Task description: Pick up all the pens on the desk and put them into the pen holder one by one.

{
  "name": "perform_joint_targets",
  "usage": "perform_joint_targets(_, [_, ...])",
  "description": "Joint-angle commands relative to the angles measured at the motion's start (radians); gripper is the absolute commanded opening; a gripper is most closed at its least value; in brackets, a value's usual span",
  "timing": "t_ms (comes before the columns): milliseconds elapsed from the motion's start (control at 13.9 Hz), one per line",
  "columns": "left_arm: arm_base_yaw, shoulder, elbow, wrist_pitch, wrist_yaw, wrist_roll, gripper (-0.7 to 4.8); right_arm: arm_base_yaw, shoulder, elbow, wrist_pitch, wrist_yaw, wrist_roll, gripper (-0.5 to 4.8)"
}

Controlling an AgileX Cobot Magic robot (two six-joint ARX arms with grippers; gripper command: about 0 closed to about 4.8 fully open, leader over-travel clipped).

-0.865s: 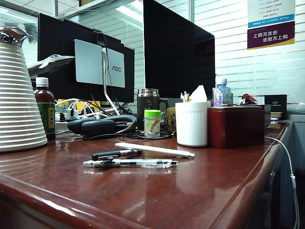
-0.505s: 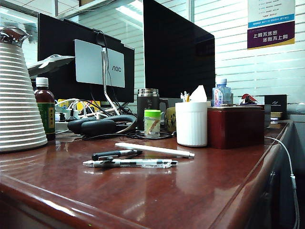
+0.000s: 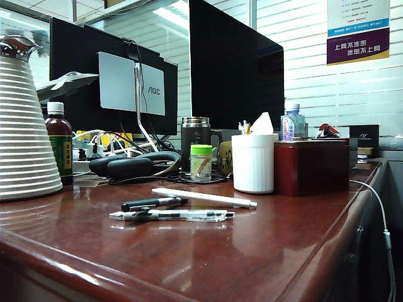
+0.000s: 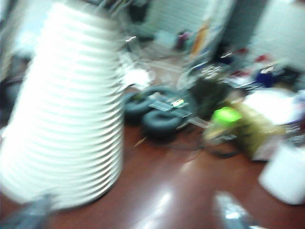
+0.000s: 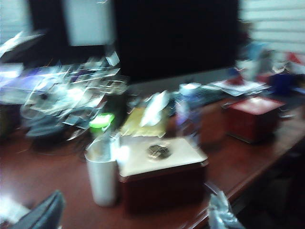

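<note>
Both my left gripper [image 4: 133,214] and right gripper [image 5: 131,212] hang wide and empty, so I'd drop square over the white pen [image 3: 204,197], at 7 o'clock from the pen holder [image 3: 253,163] on the bench [image 3: 264,251], and pinch mid-barrel.

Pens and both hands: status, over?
Left hand and right hand open, holding nothing. Three pens flat on desk, none in the pen holder. Nothing blocking.

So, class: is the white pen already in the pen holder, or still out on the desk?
Out. The white pen lies flat on the desk, in front of the pen holder.
</note>
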Motion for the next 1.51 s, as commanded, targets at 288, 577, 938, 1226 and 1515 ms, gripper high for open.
perform_joint_targets(288, [-0.005, 0.229, 0.198, 0.015, 0.232, 0.087, 4.79, 0.010, 0.454, 0.324, -0.104, -0.187, -0.151, 3.82])
perform_joint_targets(577, [-0.163, 0.544, 0.301, 0.044, 0.237, 0.137, 4.79, 0.210, 0.737, 0.449, -0.101, -0.174, -0.310, 3.82])
perform_joint_targets(938, [-0.471, 0.879, 0.433, 0.038, -0.041, 0.297, 4.79, 0.465, 1.073, 0.523, -0.100, -0.086, -0.413, 3.77])
perform_joint_targets(1226, [-0.517, 1.065, 0.525, -0.091, -0.105, 0.297, 4.79, 0.521, 1.369, 0.652, -0.101, -0.086, -0.515, 3.77])
perform_joint_targets(1515, [-0.517, 1.104, 0.555, -0.163, -0.138, 0.293, 4.79, 0.538, 1.564, 0.761, -0.153, -0.083, -0.655, 3.77])
